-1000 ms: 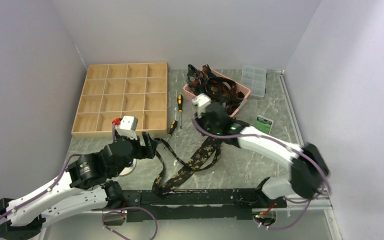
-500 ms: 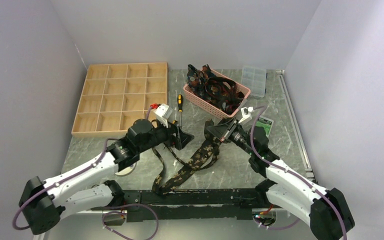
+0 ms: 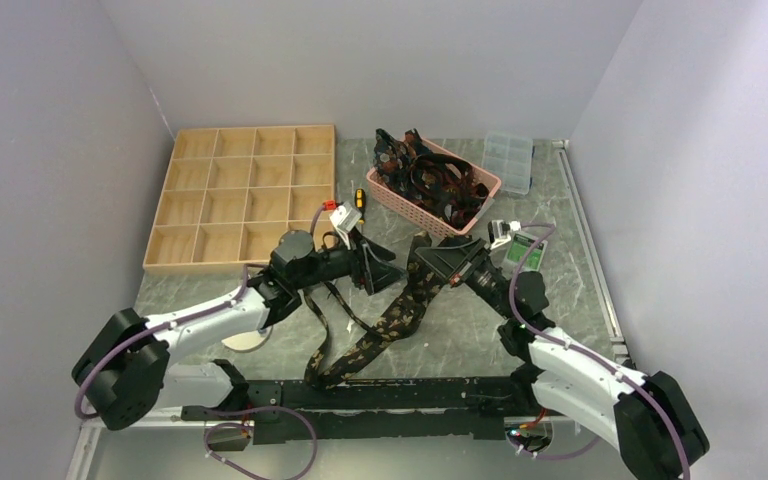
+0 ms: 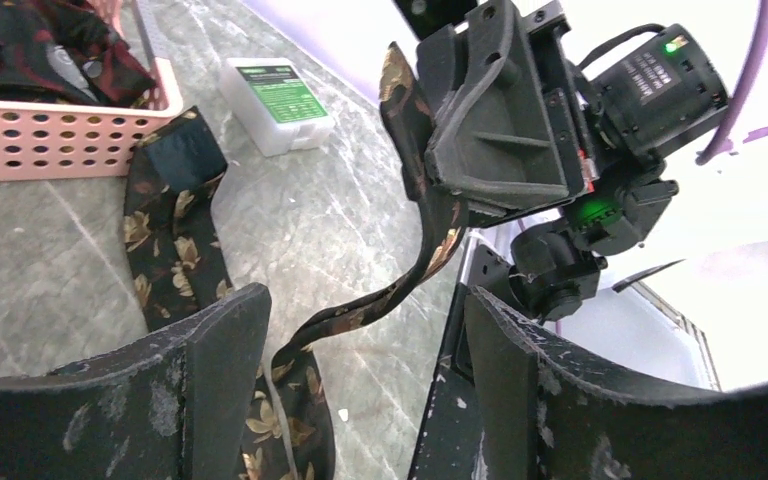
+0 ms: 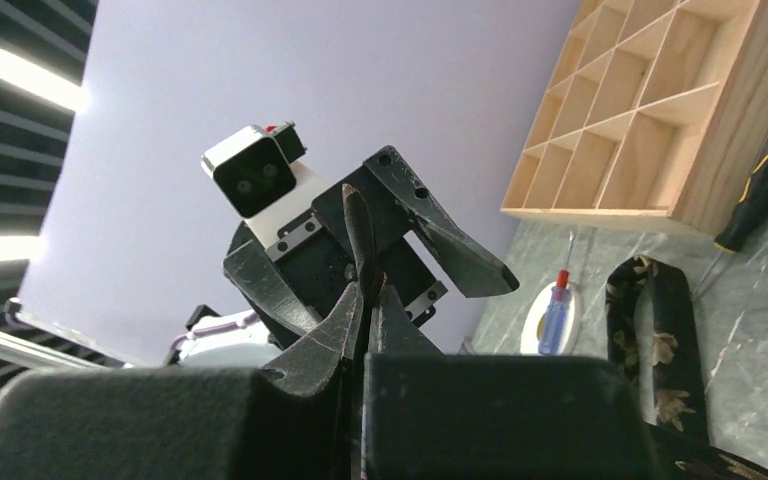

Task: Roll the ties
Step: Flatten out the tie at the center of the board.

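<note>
Top external view: our right hand [image 3: 430, 262] is clenched on one end of the long black necktie with tan-gold leaves [image 3: 392, 318], lifted off the table [image 3: 575, 280]. That end lies straight ahead of our left hand [image 3: 388, 268], which is spread wide, empty and just apart from it. The tie's length trails from the right hand back toward the table's near edge. We count two hands, one tie drawn out, and an uncountable tangle of ties [image 3: 430, 175] in the pink plastic basket [image 3: 407, 208] beyond both hands.

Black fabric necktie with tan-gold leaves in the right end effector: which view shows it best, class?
Top external: the black fabric necktie shows nearly full length. Left wrist: the lifted part at the right end effector; right wrist: the pinched edge and a loop on the table.
</note>
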